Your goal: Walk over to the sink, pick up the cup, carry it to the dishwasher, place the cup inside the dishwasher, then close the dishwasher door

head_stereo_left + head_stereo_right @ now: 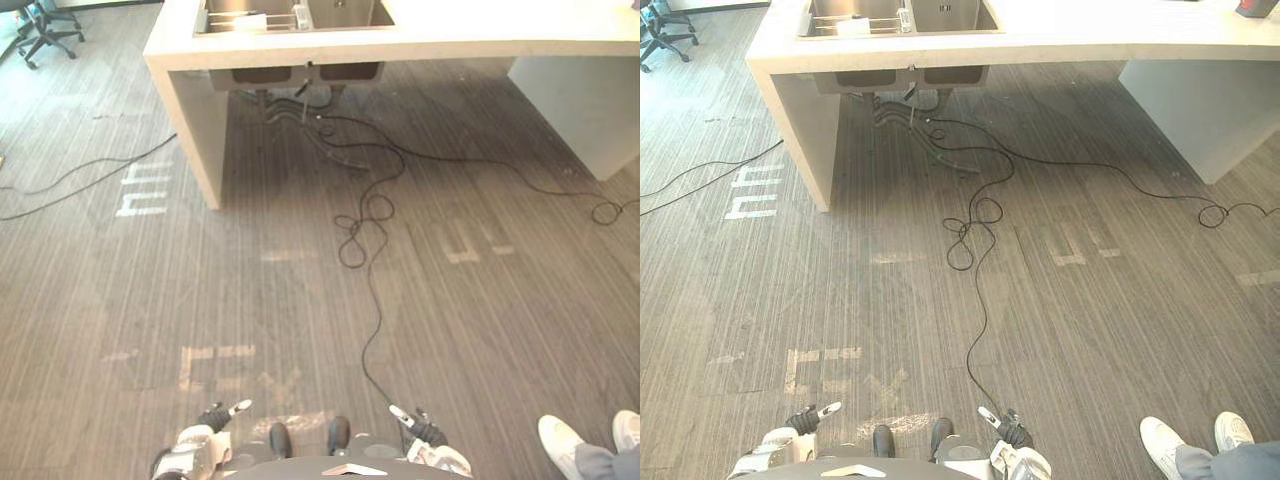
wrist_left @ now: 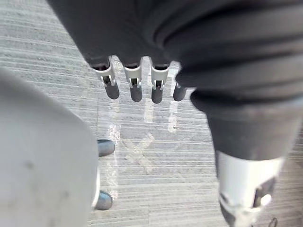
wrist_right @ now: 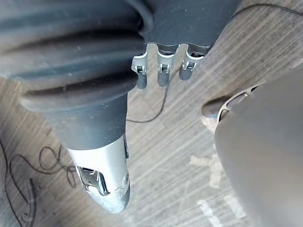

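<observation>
Left hand [image 1: 218,414], right hand [image 1: 424,428] hang low, fingers straight, relaxed, holding nothing. Sink [image 1: 350,12] in worktop [image 1: 480,35] far ahead of both hands; small clear thing at its rack looks like cup [image 1: 904,18]. Walk straight in, avoid person's shoes [image 1: 565,440] beside right hand.

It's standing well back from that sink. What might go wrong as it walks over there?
Tripping: a bundle of cables lies under the sink, right where it would likely have to step. Bumping someone: a person's white shoes stand close beside the right hand, so a sway or arm swing could hit them. Clipping: the counter's left leg stands just beside the sink, if it drifts left.
</observation>
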Robot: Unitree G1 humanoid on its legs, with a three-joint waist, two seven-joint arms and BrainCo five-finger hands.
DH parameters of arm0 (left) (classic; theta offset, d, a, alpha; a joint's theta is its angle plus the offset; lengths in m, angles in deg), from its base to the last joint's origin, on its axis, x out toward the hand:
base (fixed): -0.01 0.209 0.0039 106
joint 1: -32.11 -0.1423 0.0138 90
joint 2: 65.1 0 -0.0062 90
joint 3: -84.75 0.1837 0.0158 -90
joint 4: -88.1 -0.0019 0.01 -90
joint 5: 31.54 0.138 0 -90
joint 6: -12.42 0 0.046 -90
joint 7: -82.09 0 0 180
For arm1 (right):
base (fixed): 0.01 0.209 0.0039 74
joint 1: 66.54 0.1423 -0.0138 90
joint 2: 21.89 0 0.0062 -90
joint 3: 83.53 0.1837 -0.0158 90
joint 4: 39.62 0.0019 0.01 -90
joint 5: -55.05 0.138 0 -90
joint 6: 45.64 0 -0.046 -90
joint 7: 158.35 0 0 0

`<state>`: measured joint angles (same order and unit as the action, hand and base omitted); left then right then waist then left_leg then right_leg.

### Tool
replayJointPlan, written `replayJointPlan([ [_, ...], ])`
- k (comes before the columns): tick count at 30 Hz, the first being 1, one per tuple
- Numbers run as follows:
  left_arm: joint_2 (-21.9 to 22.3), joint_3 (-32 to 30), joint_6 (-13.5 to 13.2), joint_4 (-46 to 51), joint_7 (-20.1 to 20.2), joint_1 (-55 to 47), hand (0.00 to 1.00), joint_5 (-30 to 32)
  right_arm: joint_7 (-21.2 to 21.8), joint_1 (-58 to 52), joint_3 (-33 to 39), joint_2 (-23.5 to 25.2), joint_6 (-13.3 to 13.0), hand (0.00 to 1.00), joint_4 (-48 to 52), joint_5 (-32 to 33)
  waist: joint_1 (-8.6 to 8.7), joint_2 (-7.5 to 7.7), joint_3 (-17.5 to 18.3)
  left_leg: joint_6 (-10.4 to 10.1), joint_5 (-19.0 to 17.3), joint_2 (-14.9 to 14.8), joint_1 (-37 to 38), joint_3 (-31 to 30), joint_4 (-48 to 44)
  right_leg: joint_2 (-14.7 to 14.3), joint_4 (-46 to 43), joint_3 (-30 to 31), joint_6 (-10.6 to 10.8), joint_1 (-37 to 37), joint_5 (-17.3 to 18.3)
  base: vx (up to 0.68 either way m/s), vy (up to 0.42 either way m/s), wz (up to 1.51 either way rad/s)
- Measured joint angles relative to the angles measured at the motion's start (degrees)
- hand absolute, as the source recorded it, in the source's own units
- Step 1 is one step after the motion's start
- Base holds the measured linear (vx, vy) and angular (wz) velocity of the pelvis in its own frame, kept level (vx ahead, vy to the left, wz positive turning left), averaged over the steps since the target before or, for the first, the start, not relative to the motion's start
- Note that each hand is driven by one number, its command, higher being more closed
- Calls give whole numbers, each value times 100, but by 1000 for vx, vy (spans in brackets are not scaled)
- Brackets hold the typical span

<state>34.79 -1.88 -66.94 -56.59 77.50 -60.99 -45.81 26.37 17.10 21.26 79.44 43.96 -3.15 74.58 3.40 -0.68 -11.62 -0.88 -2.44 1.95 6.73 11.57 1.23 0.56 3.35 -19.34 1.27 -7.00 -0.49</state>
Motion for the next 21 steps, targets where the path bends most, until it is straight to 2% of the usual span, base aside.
replayJointPlan([
  [2,10,-93,-16,-28,0,-3,0,57,-18,4,3,-2,-90,0,-124,-207,-10,28,41,1,0,-12,-3,27,2,-14,22,7,-12,-1,-8,-6,-4,-2],
  [4,6,-112,-178,-95,-9,-34,0,72,-40,-6,7,-3,-111,0,-175,-420,-13,53,97,4,1,-39,2,100,10,-39,36,21,-13,-1,-9,-11,-10,-7],
  [8,25,-198,-394,-270,-174,-50,0,-472,-41,-1,32,-33,-198,0,-331,-594,-10,38,133,98,62,-61,40,103,115,-78,54,5,-14,0,-9,-7,-6,-1],
  [11,57,-374,-421,-328,-210,-97,0,-937,-39,-16,135,-30,-141,0,-398,-503,-28,33,140,126,85,-62,52,98,166,-83,45,-14,-18,5,-5,-10,3,3],
  [13,59,-460,-408,-357,-153,-97,0,-1113,-37,-14,140,-24,-39,0,-403,-215,-27,43,142,151,99,-56,86,99,197,-61,-94,-17,-52,48,75,0,0,0],
  [14,57,-557,-375,-463,-44,-89,0,-1226,-37,-19,173,-1,88,0,-419,140,-18,52,149,183,27,-59,82,107,182,42,-701,-36,-10,271,452,-23,19,4],
  [16,49,-557,-335,-482,26,-93,0,-1255,-40,-38,182,21,173,0,-411,360,-4,95,188,287,-31,-52,54,146,134,209,-1345,-35,93,553,793,-10,44,1],
  [17,25,-560,-298,-479,81,-93,0,-1262,-44,-56,196,32,245,0,-393,526,-11,146,214,387,-92,-38,22,230,32,392,-2101,-34,259,861,1034,32,66,-18],
  [18,7,-585,-271,-494,115,-91,0,-1283,-112,-16,199,12,311,0,-360,661,-23,160,201,469,-247,-30,12,282,-90,714,-3465,-70,18,1356,1185,57,48,-18],
  [19,-16,-586,-200,-507,112,-87,0,-1313,-166,32,219,15,347,0,-360,742,9,212,181,473,-351,-21,38,271,-220,1007,-4411,-94,-255,1676,1043,71,39,-15],
  [20,-34,-586,-162,-510,109,-85,0,-1321,-178,24,231,20,365,0,-364,775,10,264,165,456,-437,-26,47,264,-320,1138,-4787,-72,-341,1806,820,140,40,-3],
  [21,-73,-585,-80,-509,77,-74,0,-1379,-216,-20,229,-3,417,0,-380,808,36,216,138,384,-567,-55,138,239,-423,1255,-5464,-13,-453,2081,297,158,33,-4],
])
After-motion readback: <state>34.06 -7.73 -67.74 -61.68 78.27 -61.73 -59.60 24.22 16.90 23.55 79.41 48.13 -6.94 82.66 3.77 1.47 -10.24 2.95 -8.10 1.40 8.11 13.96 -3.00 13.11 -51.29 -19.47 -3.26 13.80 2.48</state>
